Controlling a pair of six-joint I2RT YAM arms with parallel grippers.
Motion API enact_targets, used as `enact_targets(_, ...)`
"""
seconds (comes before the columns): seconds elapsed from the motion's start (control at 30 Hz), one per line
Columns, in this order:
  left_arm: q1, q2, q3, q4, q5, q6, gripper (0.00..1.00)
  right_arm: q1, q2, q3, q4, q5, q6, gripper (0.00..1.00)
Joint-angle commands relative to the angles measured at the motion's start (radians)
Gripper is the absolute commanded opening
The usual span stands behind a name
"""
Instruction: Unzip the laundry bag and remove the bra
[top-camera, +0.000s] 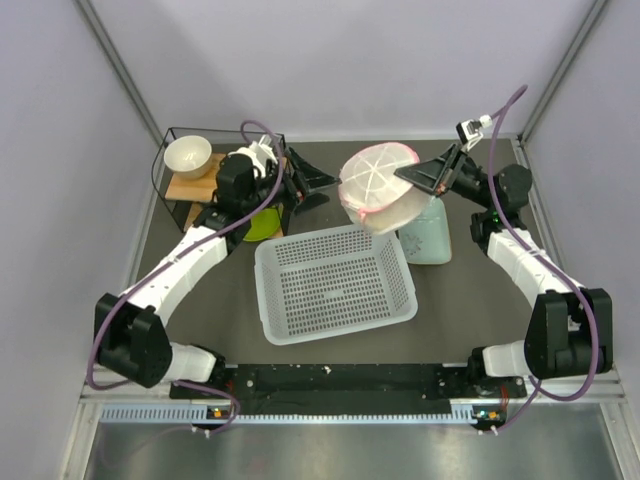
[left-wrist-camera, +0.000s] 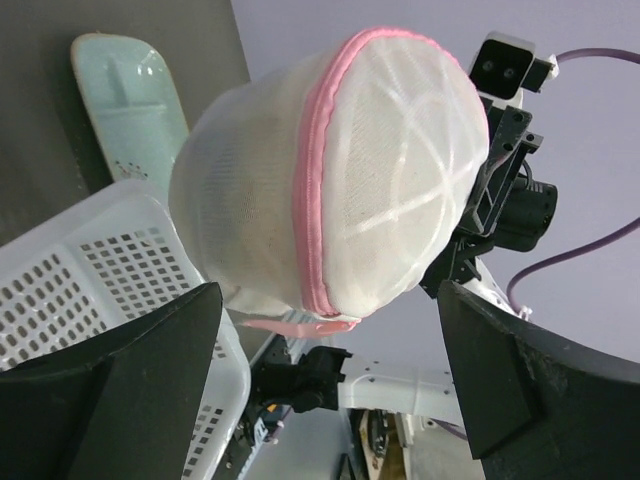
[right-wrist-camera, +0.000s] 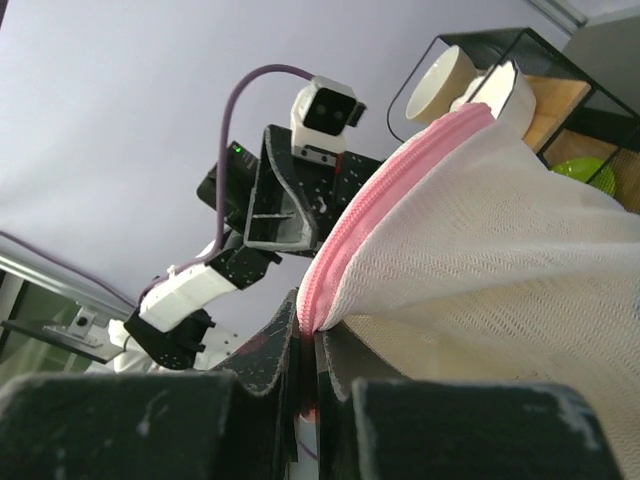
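White basket (top-camera: 335, 285); mint tray (top-camera: 428, 242); bowl (top-camera: 187, 155)

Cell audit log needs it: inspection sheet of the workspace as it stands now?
Surface: dark table.
Job's things: laundry bag held aloft, pink zip looks closed where visible; bra not seen.
Clutter: white basket, mint tray, wire rack with bowl.
Grippers: right gripper shut on the bag's zip rim; left gripper open, apart from it.
Cables: purple cables loop off both arms.
Surroundings: plain pale walls.
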Motion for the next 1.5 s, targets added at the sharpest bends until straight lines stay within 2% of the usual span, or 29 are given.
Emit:
enact_targets(0.0, -0.012, 0.052, -0.018, 0.193, 0.046, -0.103, 0.93, -0.013, 0.009, 0.08, 0.118, 0.006, 0.035, 0.0)
enact_targets(0.1, -0.026, 0.08, -0.001, 0.207, 0.037, -0.105, 0.87, -0.013, 0.01, 0.091, 0.112, 0.005, 0.038, 0.0)
enact_targets(0.2, -0.035, 0.103, 0.02, 0.257, 0.046, -0.131, 0.76, -0.013, 0.01, 0.093, 0.098, -0.004, 0.032, 0.0)
enact_targets(0.33, -0.037, 0.138, 0.063, 0.285, 0.066, -0.149, 0.29, -0.013, -0.003, 0.076, 0.12, -0.023, 0.024, 0.0)
enact_targets(0.4, -0.037, 0.146, 0.071, 0.3, 0.066, -0.163, 0.21, -0.013, -0.017, 0.074, 0.037, -0.032, -0.035, 0.0)
enact_targets(0.43, -0.037, 0.146, 0.082, 0.3, 0.071, -0.163, 0.14, -0.013, -0.035, 0.079, -0.013, -0.035, -0.071, 0.0)
enact_targets(0.47, -0.037, 0.146, 0.082, 0.3, 0.072, -0.163, 0.0, -0.013, -0.043, 0.085, -0.085, -0.032, -0.109, 0.0)
enact_targets(0.53, -0.038, 0.137, 0.074, 0.296, 0.065, -0.165, 0.0, -0.015, -0.06, 0.132, -0.393, -0.017, -0.281, 0.01)
enact_targets(0.57, -0.038, 0.134, 0.071, 0.294, 0.054, -0.163, 0.0, -0.013, -0.066, 0.155, -0.519, 0.032, -0.357, 0.34)
enact_targets(0.6, -0.04, 0.123, 0.07, 0.268, 0.045, -0.157, 0.0, -0.015, -0.077, 0.178, -0.763, 0.07, -0.507, 0.48)
enact_targets(0.63, -0.041, 0.115, 0.068, 0.244, 0.032, -0.139, 0.0, -0.013, -0.098, 0.229, -0.87, 0.119, -0.578, 0.6)
enact_targets(0.67, -0.043, 0.104, 0.067, 0.218, -0.001, -0.129, 0.0, -0.013, -0.114, 0.25, -0.963, 0.226, -0.637, 0.77)
enact_targets(0.73, -0.049, 0.094, 0.067, 0.156, -0.029, -0.108, 0.0, -0.012, -0.155, 0.307, -1.212, 0.392, -0.801, 0.8)
enact_targets(0.77, -0.052, 0.085, 0.068, 0.141, -0.041, -0.105, 0.0, -0.007, -0.231, 0.304, -1.251, 0.601, -0.83, 0.8)
enact_targets(0.8, -0.055, 0.081, 0.077, 0.13, -0.067, -0.1, 0.0, 0.001, -0.271, 0.286, -1.261, 0.667, -0.859, 0.8)
enact_targets(0.87, -0.075, 0.078, 0.111, 0.037, -0.089, -0.048, 0.0, 0.013, -0.366, 0.248, -1.264, 0.758, -0.87, 0.76)
enact_targets(0.93, -0.101, 0.075, 0.172, -0.078, -0.153, 0.019, 0.0, 0.089, -0.399, 0.258, -1.296, 0.812, -0.878, 0.72)
enact_targets(0.97, -0.107, 0.077, 0.189, -0.095, -0.172, 0.032, 0.0, 0.126, -0.411, 0.258, -1.298, 0.856, -0.882, 0.66)
enact_targets(1.03, -0.118, 0.078, 0.206, -0.099, -0.187, 0.026, 0.0, 0.259, -0.441, 0.231, -1.277, 0.905, -0.898, 0.64)
enact_targets(1.13, -0.121, 0.071, 0.18, -0.049, -0.21, -0.002, 0.0, 0.345, -0.419, 0.196, -1.218, 0.835, -0.837, 0.63)
enact_targets(1.23, -0.129, 0.068, 0.2, -0.108, -0.257, 0.019, 0.0, 0.427, -0.379, 0.163, -1.152, 0.761, -0.789, 0.63)
enact_targets(1.3, -0.133, 0.063, 0.203, -0.109, -0.271, 0.02, 0.0, 0.445, -0.356, 0.118, -1.039, 0.668, -0.745, 0.63)
enact_targets(1.37, -0.135, 0.064, 0.209, -0.109, -0.276, 0.016, 0.0, 0.45, -0.309, 0.1, -0.999, 0.591, -0.693, 0.62)
enact_targets(1.47, -0.138, 0.068, 0.218, -0.135, -0.275, 0.021, 0.0, 0.452, -0.269, 0.073, -0.921, 0.542, -0.662, 0.59)
